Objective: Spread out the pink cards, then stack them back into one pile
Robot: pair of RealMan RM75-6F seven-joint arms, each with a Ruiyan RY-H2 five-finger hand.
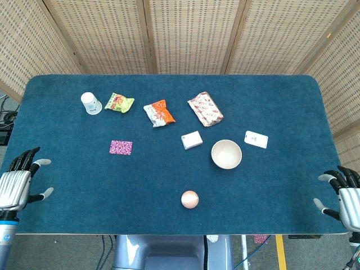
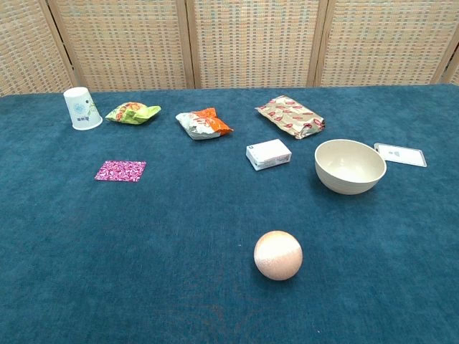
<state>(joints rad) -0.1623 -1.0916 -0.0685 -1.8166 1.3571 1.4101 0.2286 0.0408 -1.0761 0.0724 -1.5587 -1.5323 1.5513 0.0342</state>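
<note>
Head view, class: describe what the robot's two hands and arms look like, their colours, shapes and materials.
Both the left hand and the right hand have silver-grey metallic backs, black jointed fingers and pale grey fingertip pads. Below the left hand, a pale wrist section with a blue ring shows. Dark cables and small markings can be made out at the wrists.

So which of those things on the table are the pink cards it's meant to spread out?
Start at the upside-down white paper cup in the far left corner of the blue table. Come toward the robot from there to the flat pink patterned rectangle lying alone. Unlike the crinkly snack packets, it is thin and flat.
</note>
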